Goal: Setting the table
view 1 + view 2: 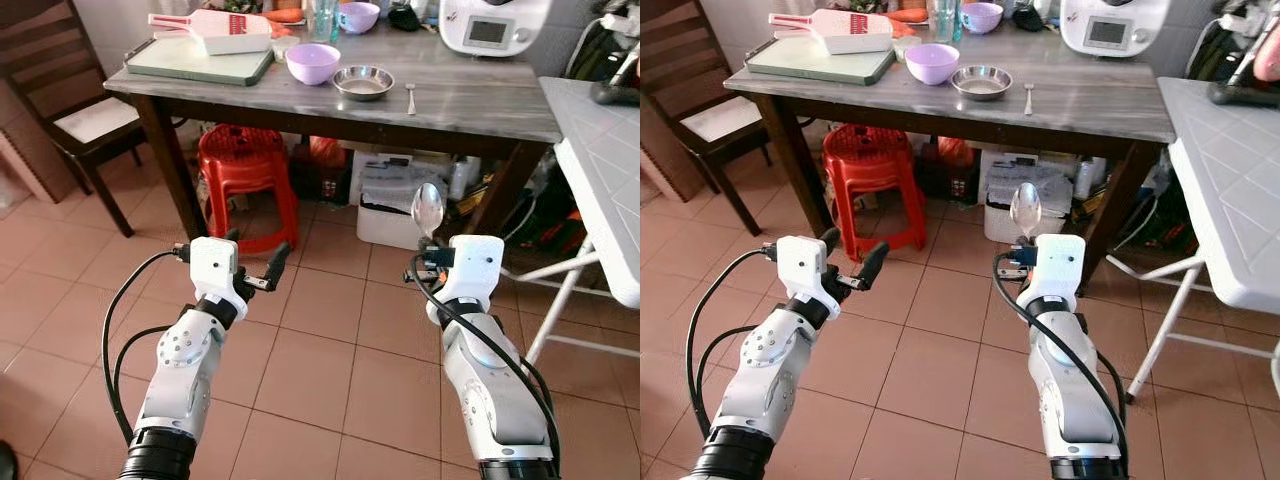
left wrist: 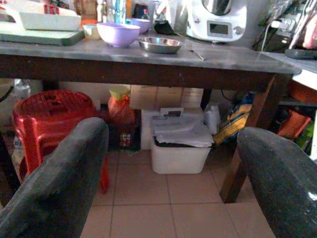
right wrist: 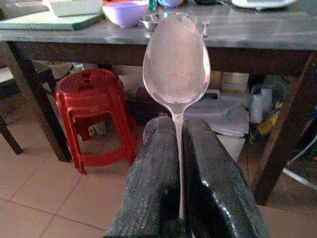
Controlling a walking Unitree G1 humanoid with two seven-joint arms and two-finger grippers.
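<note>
Low in the frame right of centre, the right claw (image 1: 430, 262) is clenched on the handle of a shiny metal spoon (image 1: 427, 209) standing bowl-up, the left claw (image 1: 262, 270) at lower left is spread and holds nothing, and the grey-topped dark wooden table (image 1: 480, 95) spans the top.

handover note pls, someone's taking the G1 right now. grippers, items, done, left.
Right gripper: shut on a spoon, bowl end up, held short of the table.
Left gripper: open, holds nothing.
On the table: purple bowl, steel dish, fork to the right of the dish.
Done: spoon picked up; bowl, dish and fork set out.
Left: step up to the table and lay the spoon, probably beside the dish.
</note>
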